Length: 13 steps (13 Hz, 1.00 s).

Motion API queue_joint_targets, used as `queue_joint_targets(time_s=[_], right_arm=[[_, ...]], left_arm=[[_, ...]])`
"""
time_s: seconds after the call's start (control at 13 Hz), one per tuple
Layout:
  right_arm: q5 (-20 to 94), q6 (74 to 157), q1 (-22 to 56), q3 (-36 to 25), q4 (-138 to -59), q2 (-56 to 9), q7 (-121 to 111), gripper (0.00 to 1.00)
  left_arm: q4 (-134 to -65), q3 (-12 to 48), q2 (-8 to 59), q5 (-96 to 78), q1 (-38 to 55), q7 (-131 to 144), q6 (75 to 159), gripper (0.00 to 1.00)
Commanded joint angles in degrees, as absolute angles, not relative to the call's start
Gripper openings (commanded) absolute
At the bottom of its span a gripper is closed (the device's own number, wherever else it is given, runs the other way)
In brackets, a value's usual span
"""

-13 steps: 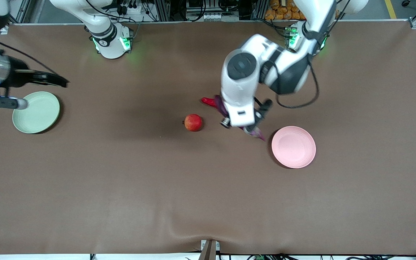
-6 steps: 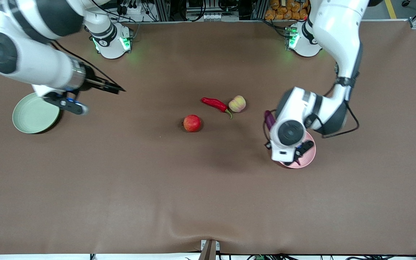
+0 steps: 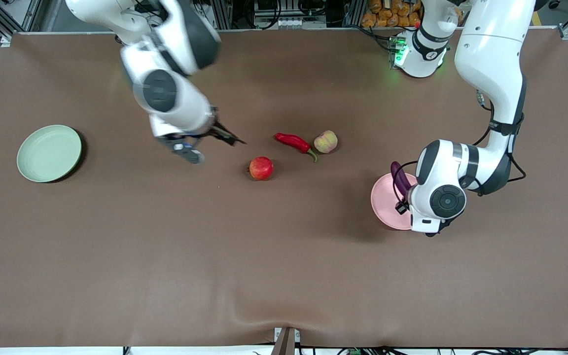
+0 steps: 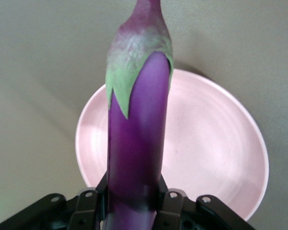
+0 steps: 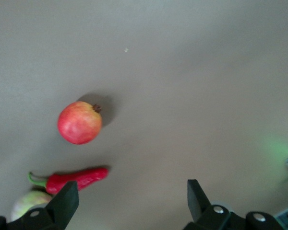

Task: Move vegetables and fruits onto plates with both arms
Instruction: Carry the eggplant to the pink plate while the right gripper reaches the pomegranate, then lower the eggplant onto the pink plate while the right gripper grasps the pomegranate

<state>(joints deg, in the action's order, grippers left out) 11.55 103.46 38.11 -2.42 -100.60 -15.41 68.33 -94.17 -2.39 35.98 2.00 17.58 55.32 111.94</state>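
My left gripper (image 4: 133,192) is shut on the thick end of the long purple eggplant (image 4: 137,139) and holds it above the pink plate (image 4: 216,143). In the front view the eggplant (image 3: 401,178) sticks out past the left wrist, over the pink plate (image 3: 385,202). My right gripper (image 3: 210,145) hangs open and empty over the bare table next to the red pomegranate-like fruit (image 3: 261,168). Its wrist view shows that fruit (image 5: 79,122), the red chili (image 5: 74,179) and part of the yellow-green fruit (image 5: 29,203). The chili (image 3: 294,142) touches the yellow-green fruit (image 3: 325,142).
The pale green plate (image 3: 49,153) lies empty toward the right arm's end of the table. The left arm's base (image 3: 414,54) stands at the table's edge by the robots. A small bracket (image 3: 285,341) sits at the edge nearest the front camera.
The left arm carried the eggplant from beside the chili to over the pink plate. The right arm swung from the green plate to beside the pomegranate-like fruit.
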Motion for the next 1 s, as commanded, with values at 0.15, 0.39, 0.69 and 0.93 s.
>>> queue_joint_targets(time_s=[0.15, 0.39, 0.69, 0.93], right_arm=[[10.2, 112.8, 40.9, -3.1, -100.3, -24.0, 80.4, 1.0], [10.4, 124.5, 40.9, -3.0, -99.9, -30.1, 88.4, 1.0], [10.7, 128.8, 41.8, -2.5, -99.8, -34.4, 95.0, 1.0], [10.9, 129.8, 41.9, -1.4, -99.8, -35.2, 95.7, 1.0]], left_arm=[[-95.3, -1.8, 38.8, 3.6, 17.0, 55.5, 114.1, 0.0], [-95.4, -1.8, 39.4, 3.6, 17.3, 55.5, 114.1, 0.0], [-94.9, -1.8, 39.4, 3.6, 17.4, 55.5, 114.1, 1.0], [-94.6, -1.8, 37.0, 3.6, 17.7, 55.6, 113.2, 1.0]])
